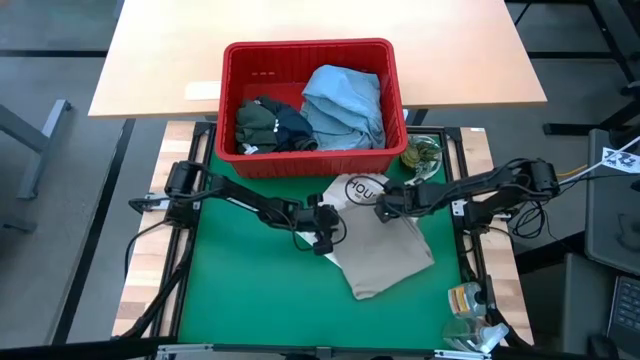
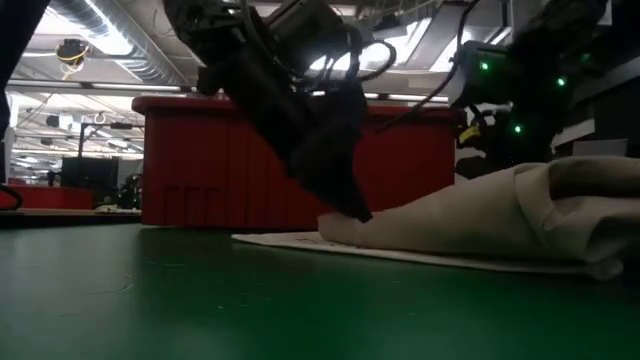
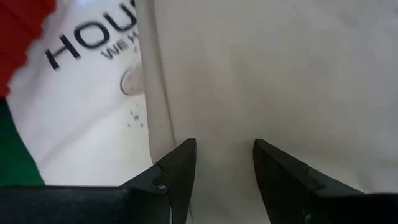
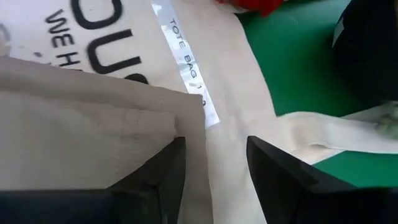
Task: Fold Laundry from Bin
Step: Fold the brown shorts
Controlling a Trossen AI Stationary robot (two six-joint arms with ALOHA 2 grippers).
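The left end effector (image 1: 325,232) is down at the nine o'clock edge of the beige garment (image 1: 385,255), its two dark fingers (image 3: 180,171) spread apart with cloth showing in the gap between them; nothing is pinched, though in the low view the tips look to be touching or nearly touching the fabric. The right end effector (image 1: 383,208) sits at the garment's twelve o'clock edge, fingers (image 4: 165,171) likewise parted and gripping nothing, poised over the seam where the beige cloth overlaps the white tote bag (image 1: 352,190). Judging by this, one piece is out on the green bench (image 1: 240,290) and the fold is about to start: each end effector needs to close on its edge, taking the beige layer only and not the tote beneath, then lift and carry it across. Further out at twelve o'clock, the red bin (image 1: 312,55) holds the remaining laundry: a light blue shirt (image 1: 345,105), a dark olive-green piece (image 1: 258,118) and navy shorts (image 1: 293,128).
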